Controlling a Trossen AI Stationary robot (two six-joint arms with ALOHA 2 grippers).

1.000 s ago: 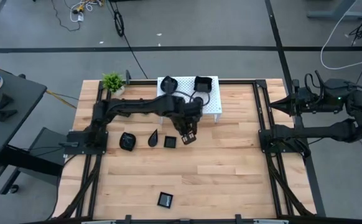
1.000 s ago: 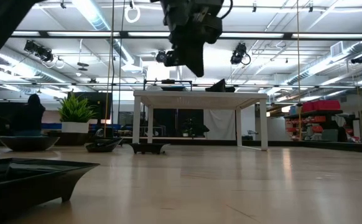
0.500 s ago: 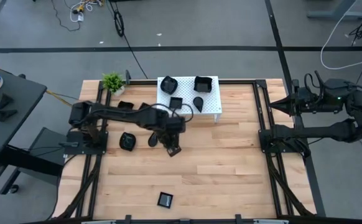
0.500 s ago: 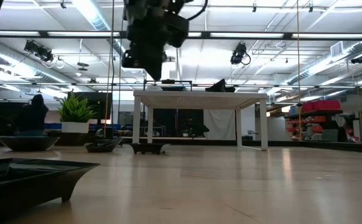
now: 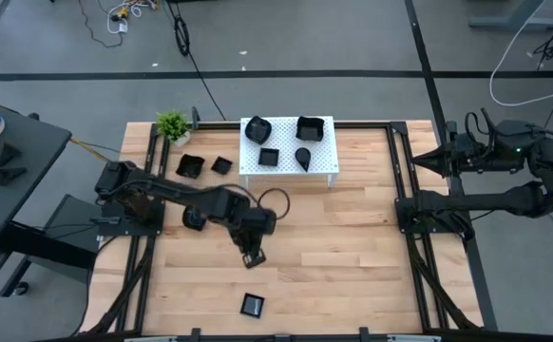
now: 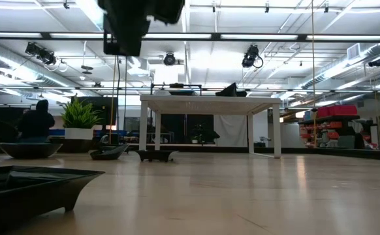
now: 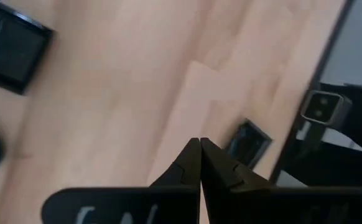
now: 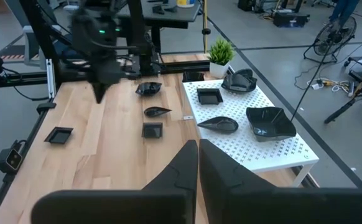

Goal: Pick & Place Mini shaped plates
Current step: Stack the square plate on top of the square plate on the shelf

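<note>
Plates are scattered in three groups as I read the overhead view. Four sit on the white perforated stand (image 5: 326,163) at upper centre: a wavy-edged dish (image 5: 257,128), a larger square dish (image 5: 310,127), a small square plate (image 5: 269,157) and a teardrop plate (image 5: 303,156). Two more square ones (image 5: 190,166) lie on the wooden surface (image 5: 352,256) just left of the stand, near the potted plant (image 5: 172,124), and a rounded dish (image 5: 193,218) sits partly under the left arm. One lone square plate (image 5: 252,305) rests at lower centre, well apart from the others.

My left gripper (image 5: 253,256) hangs over bare wood in the middle of the frame, between the stand and that lone plate, fingers pinched together and carrying nothing. Its wrist camera shows the lone square plate (image 7: 247,142) just beyond the closed fingers (image 7: 190,163). My right gripper (image 8: 198,163) waits at the far right edge, folded back off the surface, fingers closed and empty.

I judge these dishes light, rigid and slick from the glossy finish, possibly brittle if dropped. I would pinch the raised rim of the square plate across one wall, one finger inside and one outside, rather than try to span the whole dish.
</note>
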